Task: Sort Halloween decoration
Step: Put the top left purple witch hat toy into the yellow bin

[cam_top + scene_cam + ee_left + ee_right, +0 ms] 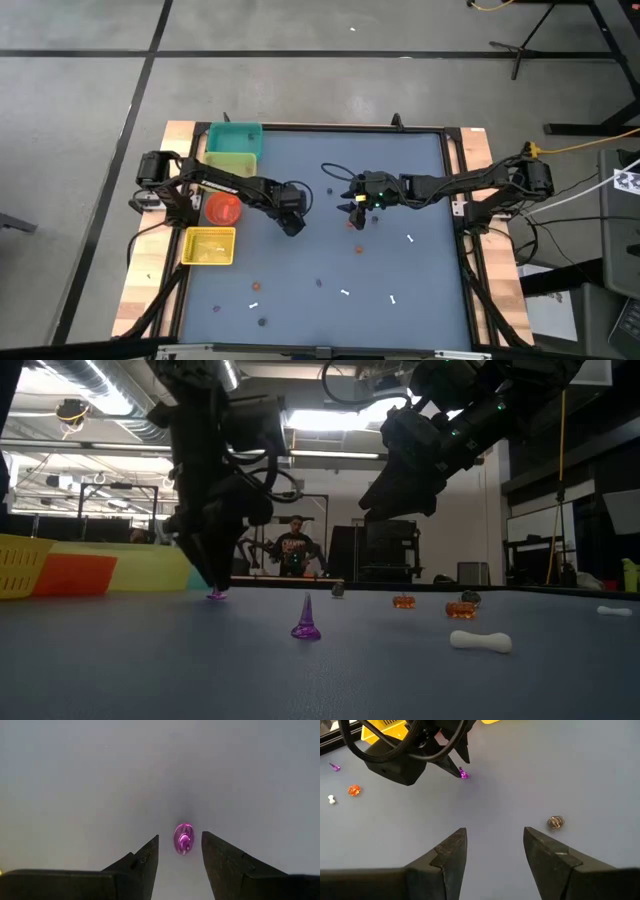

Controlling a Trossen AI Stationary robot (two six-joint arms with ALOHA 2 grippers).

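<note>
Left gripper (180, 851): fingers parted, straddling a purple trinket (183, 838) on the desk (420, 180), nothing gripped yet.
Right gripper (495, 851): above the desk, right of that trinket, fingers apart, empty.
Risk: the glossy, rounded plastic trinket may squirt sideways if the fingers close off-centre.
Trinkets: scattered around it; smooth white bone (480, 642), orange pumpkin (403, 601).

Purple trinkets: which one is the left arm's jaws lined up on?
The purple trinket at the tips of the left gripper, lying between its open jaws. The other purple cone stands alone, nearer the low camera.
</note>
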